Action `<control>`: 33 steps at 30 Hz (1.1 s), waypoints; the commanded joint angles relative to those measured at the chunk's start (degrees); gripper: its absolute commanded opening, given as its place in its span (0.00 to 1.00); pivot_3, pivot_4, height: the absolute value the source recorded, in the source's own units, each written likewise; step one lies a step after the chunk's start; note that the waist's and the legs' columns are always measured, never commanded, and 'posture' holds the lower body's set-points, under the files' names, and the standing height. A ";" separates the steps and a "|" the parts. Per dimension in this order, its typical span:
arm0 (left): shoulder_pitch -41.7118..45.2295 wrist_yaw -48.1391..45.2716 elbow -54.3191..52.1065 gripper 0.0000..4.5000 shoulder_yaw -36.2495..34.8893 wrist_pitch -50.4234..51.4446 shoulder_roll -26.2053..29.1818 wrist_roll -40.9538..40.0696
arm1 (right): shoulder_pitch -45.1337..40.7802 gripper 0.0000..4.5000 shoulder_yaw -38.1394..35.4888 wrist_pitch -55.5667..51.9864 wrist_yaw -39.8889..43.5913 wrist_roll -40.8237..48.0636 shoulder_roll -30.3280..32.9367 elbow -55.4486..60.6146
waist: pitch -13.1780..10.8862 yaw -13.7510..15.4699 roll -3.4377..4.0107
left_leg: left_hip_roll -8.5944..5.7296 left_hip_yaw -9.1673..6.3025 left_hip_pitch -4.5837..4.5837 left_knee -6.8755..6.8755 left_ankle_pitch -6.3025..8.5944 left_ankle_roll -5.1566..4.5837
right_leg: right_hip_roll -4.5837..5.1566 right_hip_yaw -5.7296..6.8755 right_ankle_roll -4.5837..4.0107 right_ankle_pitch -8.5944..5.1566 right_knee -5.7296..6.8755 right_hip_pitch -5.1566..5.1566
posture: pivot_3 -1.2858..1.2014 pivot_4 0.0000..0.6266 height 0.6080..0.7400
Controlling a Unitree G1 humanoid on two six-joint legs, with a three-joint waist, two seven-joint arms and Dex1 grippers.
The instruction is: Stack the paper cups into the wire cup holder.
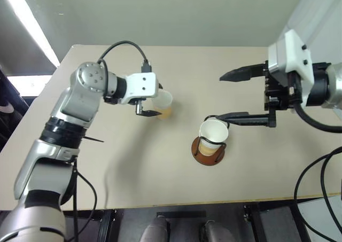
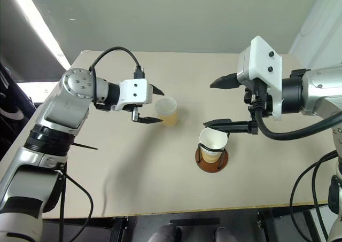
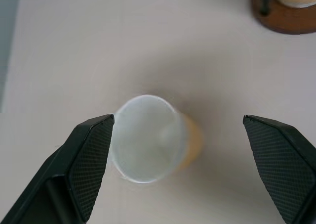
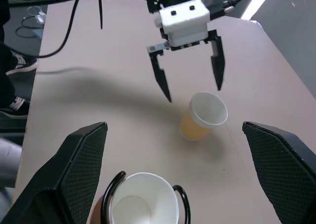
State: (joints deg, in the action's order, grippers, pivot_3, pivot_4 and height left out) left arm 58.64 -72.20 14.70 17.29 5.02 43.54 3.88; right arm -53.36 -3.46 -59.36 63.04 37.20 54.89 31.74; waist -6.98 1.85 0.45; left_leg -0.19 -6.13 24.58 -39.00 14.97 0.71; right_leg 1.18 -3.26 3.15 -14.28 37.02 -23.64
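Left wrist view gives us the clearest read on what matters: a loose paper cup [image 3: 150, 137] stands upright on the table [image 1: 133, 183], its white mouth facing up at the camera, and our left gripper [image 3: 180, 159] hangs just above it with both black fingers spread wide and nothing between them. One finger sits right at the cup's rim while the other stands well clear on the far side, so the cup lies off centre in the gap; we judge the gripper needs to shift sideways toward that rim before it can close evenly on the wall. The cup's long axis runs vertical, and the fingers come in from above at a slant, pointing down toward it. From the head views we place this cup near the middle of the table, with the left arm plainly the nearer one. Further toward our right stands the wire cup holder [image 1: 208, 151], its brown disc base flat on the table and a nested cup [image 1: 214, 132] already seated inside the black loops. Our right gripper [image 1: 235, 95] hovers beside and above that holder, fingers wide apart and empty, apart from the cup's rim. We take the next step to be the left arm's pick.
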 commanded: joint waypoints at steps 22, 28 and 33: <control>7.88 9.88 16.52 1.00 6.62 -13.60 -6.79 17.79 | -1.70 0.99 -3.16 -3.77 -7.38 10.84 4.64 -0.18 | 0.00 -0.06 0.00 | 0.00 0.05 0.22 0.00 -0.01 0.01 | 0.00 -0.06 0.02 0.01 0.05 -0.29 | 0.52 0.24 1.00; 6.91 8.99 17.51 1.00 7.09 -14.77 -7.38 18.33 | -1.04 0.99 -3.50 -3.22 -7.62 11.62 5.68 -0.25 | 0.00 -0.05 0.00 | 0.00 0.05 0.33 -0.05 -0.01 0.01 | 0.00 -0.06 0.04 0.02 0.05 -0.38 | 0.52 0.24 1.00; 5.96 7.50 17.68 1.00 7.50 -15.05 -7.87 17.99 | -0.73 0.99 -3.57 -2.94 -8.07 12.08 5.86 -0.21 | 0.00 -0.05 0.00 | 0.00 0.06 0.33 -0.07 -0.01 0.01 | 0.00 -0.06 0.04 0.02 0.07 -0.38 | 0.52 0.24 1.00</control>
State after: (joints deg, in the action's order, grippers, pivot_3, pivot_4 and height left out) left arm 64.48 -64.10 32.92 25.22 -9.33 35.65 22.18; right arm -53.68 -3.98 -63.20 55.59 48.60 59.84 31.20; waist -6.98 1.80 0.45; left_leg -0.19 -6.07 24.91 -39.08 14.96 0.71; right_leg 1.17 -3.33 3.19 -14.26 37.10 -24.03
